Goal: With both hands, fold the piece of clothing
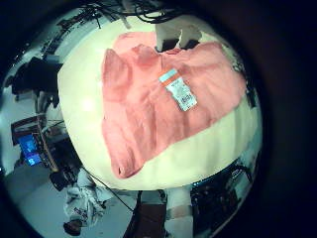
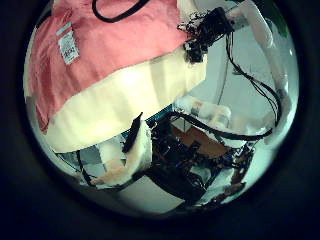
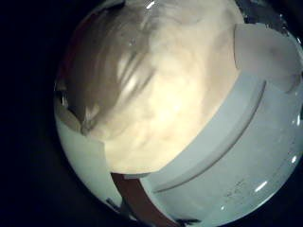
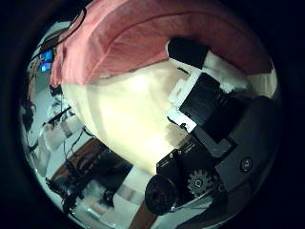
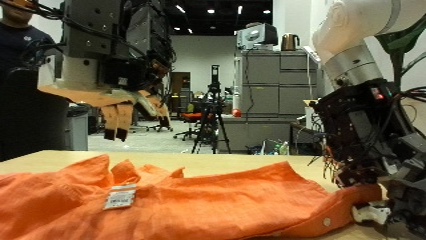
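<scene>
Your left hand [image 5: 113, 75] hangs well above the table [image 5: 40, 158], clear of the cloth, fingers hanging loose and relaxed, holding nothing. Below it lies the orange garment [image 5: 200, 200], spread mostly flat across the table, rumpled along its far edge, a white label [image 5: 123, 197] showing face up almost under that hand. The left little finger side palm view shows the whole piece [image 1: 163, 94] laid out on the pale tabletop [image 1: 213, 154], label [image 1: 179, 89] in the middle, so nothing is folded yet.

Your right hand [image 5: 366, 150] is down low at the garment's end, fingertips at or on the cloth edge near the table corner. You can't tell from these views whether it has pinched the fabric or just rests on it; its thumb side palm view shows the cloth [image 4: 143, 38] close by the fingers [image 4: 191, 57].

Step looks like the first grasp. Next: bring the left hand down to the near edge beneath it, pinch, confirm the right's hold, then lift both together and fold over.
</scene>
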You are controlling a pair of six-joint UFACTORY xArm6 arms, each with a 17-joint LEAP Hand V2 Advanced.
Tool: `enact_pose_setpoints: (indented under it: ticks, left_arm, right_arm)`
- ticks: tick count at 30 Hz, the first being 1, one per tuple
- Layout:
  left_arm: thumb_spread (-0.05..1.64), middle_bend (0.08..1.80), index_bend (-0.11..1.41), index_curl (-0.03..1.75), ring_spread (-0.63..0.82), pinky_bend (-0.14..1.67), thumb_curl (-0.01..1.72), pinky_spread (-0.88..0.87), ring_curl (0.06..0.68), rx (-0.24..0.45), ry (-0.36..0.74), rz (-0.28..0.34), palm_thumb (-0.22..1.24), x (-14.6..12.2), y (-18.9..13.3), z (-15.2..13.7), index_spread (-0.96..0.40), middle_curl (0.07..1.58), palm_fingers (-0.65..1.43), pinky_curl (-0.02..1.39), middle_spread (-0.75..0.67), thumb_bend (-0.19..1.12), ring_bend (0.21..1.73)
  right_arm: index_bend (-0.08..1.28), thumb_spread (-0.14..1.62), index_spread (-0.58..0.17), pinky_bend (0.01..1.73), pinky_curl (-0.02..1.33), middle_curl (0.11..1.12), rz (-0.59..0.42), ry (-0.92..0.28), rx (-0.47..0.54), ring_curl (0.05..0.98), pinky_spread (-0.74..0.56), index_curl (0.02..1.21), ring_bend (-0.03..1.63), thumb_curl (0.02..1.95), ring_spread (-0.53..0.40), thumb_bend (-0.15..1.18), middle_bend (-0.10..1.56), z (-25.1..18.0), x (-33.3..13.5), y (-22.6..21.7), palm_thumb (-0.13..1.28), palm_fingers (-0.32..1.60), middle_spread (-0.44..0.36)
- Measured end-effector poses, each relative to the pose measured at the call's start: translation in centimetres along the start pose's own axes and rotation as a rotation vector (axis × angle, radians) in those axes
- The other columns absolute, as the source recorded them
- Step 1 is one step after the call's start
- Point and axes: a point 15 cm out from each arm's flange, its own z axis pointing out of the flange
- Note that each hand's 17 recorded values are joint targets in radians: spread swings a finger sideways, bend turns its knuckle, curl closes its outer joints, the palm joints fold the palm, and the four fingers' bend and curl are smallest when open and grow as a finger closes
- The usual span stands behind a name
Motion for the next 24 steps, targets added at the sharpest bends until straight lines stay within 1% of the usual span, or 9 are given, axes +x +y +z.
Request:
enact_pose_setpoints:
  ticks: [1,2,5,8,10,17,22,24]
  left_arm:
    - [1.14,0.2,0.15,0.25,0.57,0.32,0.31,0.52,0.233,-0.002,-0.001,0.0,0.4,0.0,0.0,0.0,0.15,0.3,-0.02,0.31,0.39,-0.02,0.44]
    - [1.14,0.2,0.15,0.25,0.57,0.32,0.31,0.52,0.233,-0.003,-0.001,0.001,0.4,0.1,-0.1,0.0,0.15,0.3,-0.02,0.31,0.4,-0.02,0.44]
    - [1.14,0.2,0.15,0.25,0.57,0.31,0.31,0.52,0.234,-0.006,-0.001,-0.001,0.41,0.1,-0.1,0.2,0.15,0.31,-0.02,0.31,0.38,-0.02,0.44]
    - [1.13,0.19,0.15,0.25,0.57,0.31,0.31,0.52,0.233,-0.017,-0.003,0.001,0.41,0.2,0.1,0.5,0.15,0.31,-0.02,0.31,0.39,-0.02,0.45]
    - [1.13,0.2,0.15,0.25,0.57,0.31,0.31,0.52,0.232,-0.022,-0.004,0.0,0.41,0.1,0.2,0.8,0.15,0.31,-0.02,0.32,0.38,-0.02,0.45]
    - [1.14,0.19,0.15,0.25,0.57,0.31,0.31,0.52,0.229,-0.049,0.006,-0.009,0.41,0.1,0.8,2.5,0.16,0.3,-0.02,0.32,0.39,-0.02,0.44]
    - [1.16,0.2,0.15,0.25,0.57,0.31,0.31,0.52,0.228,-0.039,-0.008,-0.013,0.43,-0.3,0.3,5.4,0.16,0.31,-0.01,0.32,0.37,-0.01,0.45]
    - [1.17,0.2,0.15,0.25,0.56,0.31,0.3,0.52,0.228,-0.04,-0.025,-0.006,0.44,-0.6,-0.1,6.8,0.16,0.31,-0.01,0.32,0.36,-0.01,0.45]
  right_arm:
    - [0.59,0.99,-0.364,0.77,0.49,0.57,0.006,-0.003,0.0,0.494,-0.42,0.53,0.93,0.41,-0.268,0.0,0.87,0.1,0.2,0.3,0.91,1.49,-0.187]
    - [0.64,1.0,-0.36,0.83,0.52,0.59,0.021,-0.007,0.001,0.513,-0.42,0.56,0.97,0.41,-0.264,0.0,0.91,0.2,0.6,1.0,0.93,1.46,-0.18]
    - [0.81,1.06,-0.335,0.98,0.59,0.65,0.042,-0.011,0.011,0.567,-0.39,0.64,1.09,0.45,-0.253,0.05,1.03,0.2,1.2,2.4,1.03,1.37,-0.181]
    - [0.92,1.12,-0.316,1.09,0.66,0.7,0.044,-0.022,0.021,0.616,-0.36,0.7,1.19,0.48,-0.246,0.08,1.13,0.5,2.3,3.9,1.1,1.26,-0.177]
    - [0.98,1.14,-0.304,1.14,0.7,0.73,0.058,-0.027,0.03,0.641,-0.34,0.74,1.24,0.5,-0.241,0.09,1.18,0.5,3.1,5.0,1.11,1.21,-0.174]
    - [1.07,1.2,-0.276,1.21,0.79,0.79,0.117,-0.047,0.056,0.694,-0.3,0.79,1.32,0.55,-0.228,0.08,1.26,0.6,6.4,9.4,1.12,1.11,-0.152]
    - [1.08,1.22,-0.261,1.21,0.83,0.8,0.183,-0.043,0.094,0.712,-0.28,0.81,1.34,0.58,-0.224,0.06,1.28,-0.6,8.7,12.2,1.12,1.08,-0.143]
    - [1.08,1.23,-0.258,1.21,0.84,0.81,0.197,-0.037,0.121,0.716,-0.28,0.81,1.34,0.59,-0.223,0.06,1.28,-1.7,8.9,12.4,1.12,1.07,-0.141]
